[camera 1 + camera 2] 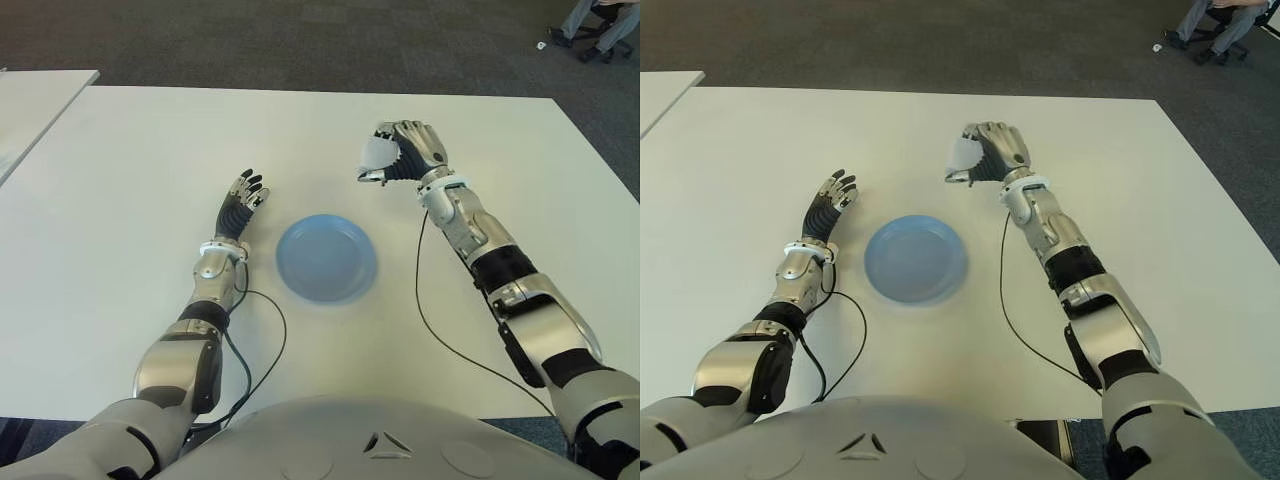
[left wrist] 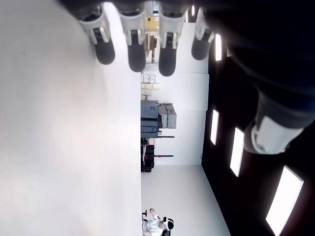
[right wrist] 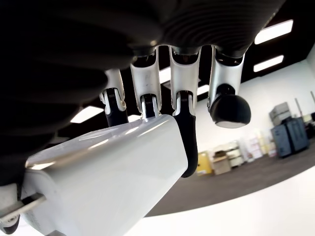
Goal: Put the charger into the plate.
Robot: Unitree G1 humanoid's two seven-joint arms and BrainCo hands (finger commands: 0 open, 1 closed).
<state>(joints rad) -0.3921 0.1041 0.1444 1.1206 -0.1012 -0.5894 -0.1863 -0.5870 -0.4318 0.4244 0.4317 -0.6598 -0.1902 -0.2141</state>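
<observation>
A white charger block (image 1: pixel 377 154) with metal prongs (image 3: pixel 19 206) is held in my right hand (image 1: pixel 400 152), fingers curled around it, raised over the white table (image 1: pixel 130 160) behind and to the right of the plate. The round blue plate (image 1: pixel 326 257) lies flat on the table between my arms with nothing in it. In the right wrist view the charger (image 3: pixel 108 177) fills the palm under the fingers (image 3: pixel 187 132). My left hand (image 1: pixel 240 203) shows left of the plate, fingers stretched out and holding nothing.
A thin black cable (image 1: pixel 440 330) runs from my right forearm across the table. Another cable (image 1: pixel 262 345) loops near my left forearm. A second white table (image 1: pixel 30 110) stands at the far left. A person's legs and a chair (image 1: pixel 600 30) show at the far right on the dark carpet.
</observation>
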